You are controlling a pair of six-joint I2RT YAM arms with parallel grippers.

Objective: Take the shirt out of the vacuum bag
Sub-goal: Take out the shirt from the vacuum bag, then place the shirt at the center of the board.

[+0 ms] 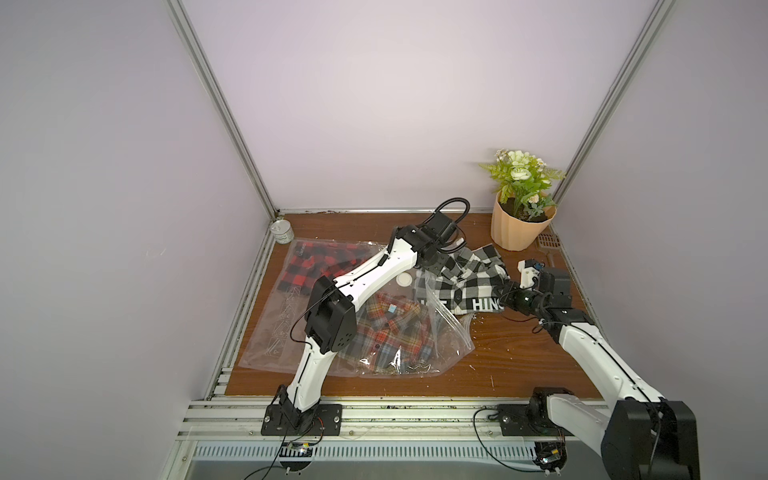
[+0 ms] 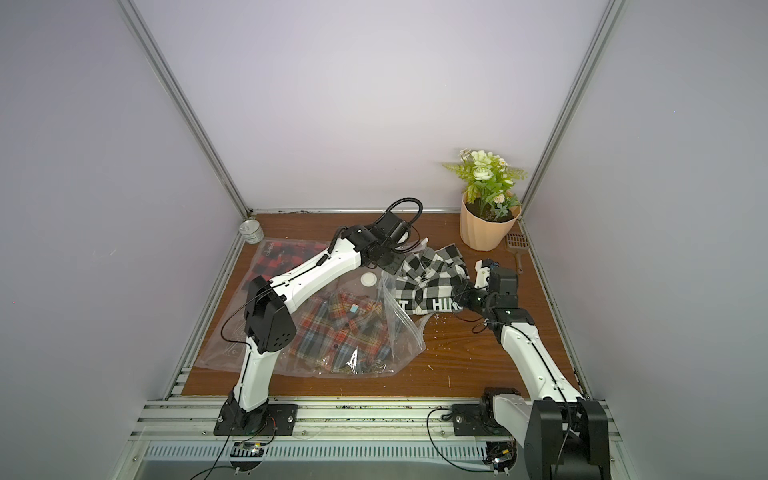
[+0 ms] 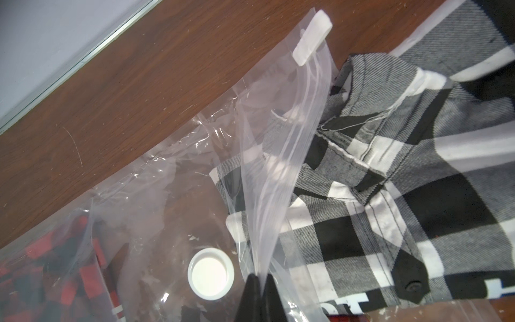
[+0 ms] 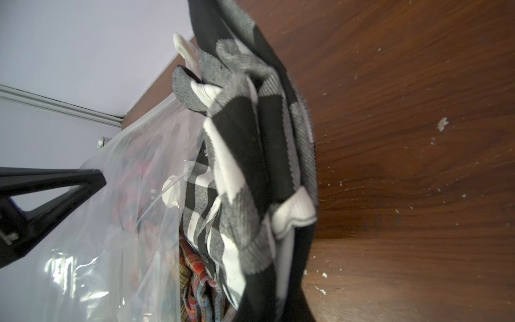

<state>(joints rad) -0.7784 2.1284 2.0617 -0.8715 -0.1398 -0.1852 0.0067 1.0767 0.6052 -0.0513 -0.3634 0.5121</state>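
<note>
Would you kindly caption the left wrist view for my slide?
Left hand pinching the open vacuum bag; black-and-white plaid shirt partly out.

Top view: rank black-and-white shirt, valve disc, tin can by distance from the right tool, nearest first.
1. black-and-white shirt: clamped in the right tool.
2. valve disc: mid-table, left of the shirt.
3. tin can: back-left corner.

White arms (image 1: 374, 272), black joints (image 1: 332, 322) (corrugated black cable (image 1: 452, 200))
</note>
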